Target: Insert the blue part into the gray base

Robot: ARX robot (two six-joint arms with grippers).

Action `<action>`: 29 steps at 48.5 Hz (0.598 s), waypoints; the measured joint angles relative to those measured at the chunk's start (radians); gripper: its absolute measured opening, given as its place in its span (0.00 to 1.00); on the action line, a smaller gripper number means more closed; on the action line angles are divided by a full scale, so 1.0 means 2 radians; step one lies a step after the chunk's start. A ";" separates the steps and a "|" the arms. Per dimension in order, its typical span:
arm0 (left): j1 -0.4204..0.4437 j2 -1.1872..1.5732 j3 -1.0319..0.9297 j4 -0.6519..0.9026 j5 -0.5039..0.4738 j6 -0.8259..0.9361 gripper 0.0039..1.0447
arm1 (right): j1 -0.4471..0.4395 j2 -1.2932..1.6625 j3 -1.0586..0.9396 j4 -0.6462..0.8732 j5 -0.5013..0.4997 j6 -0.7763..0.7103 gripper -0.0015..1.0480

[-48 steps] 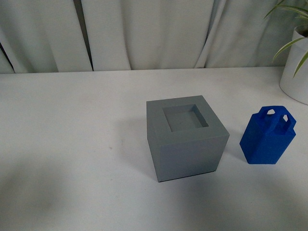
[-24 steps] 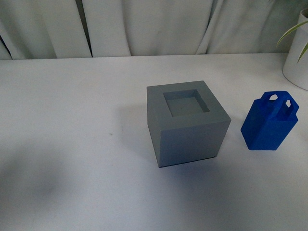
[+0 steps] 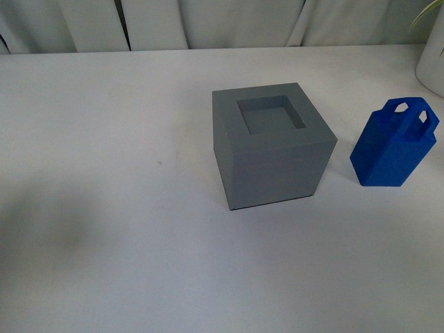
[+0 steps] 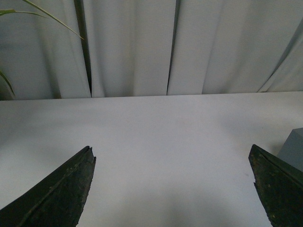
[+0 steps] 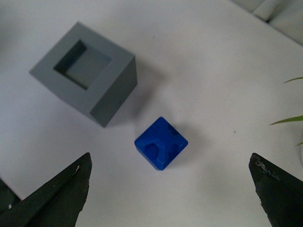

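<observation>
The blue part (image 3: 392,146) is standing upright on the counter (image 3: 104,208) at the front view's right edge, beside (not touching) the centred gray base (image 3: 270,149). The right pincer (image 5: 170,156) is hovering spread wide above the blue part, and the left pincer (image 4: 171,148) is gaping too.

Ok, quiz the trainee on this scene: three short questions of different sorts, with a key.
1. True or false: the bright blue plastic part with handle loops sits inside the recess of the matte gray cube-like base.
2. The right gripper is: A) open, B) shut on the blue part, C) shut on nothing.
3. Fill in: in the front view, the blue part stands to the ___ of the gray base, apart from it.
Key: 1 false; 2 A; 3 right.
</observation>
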 joint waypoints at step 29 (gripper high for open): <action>0.000 0.000 0.000 0.000 0.000 0.000 0.94 | 0.090 0.269 0.278 -0.281 0.188 -0.317 0.93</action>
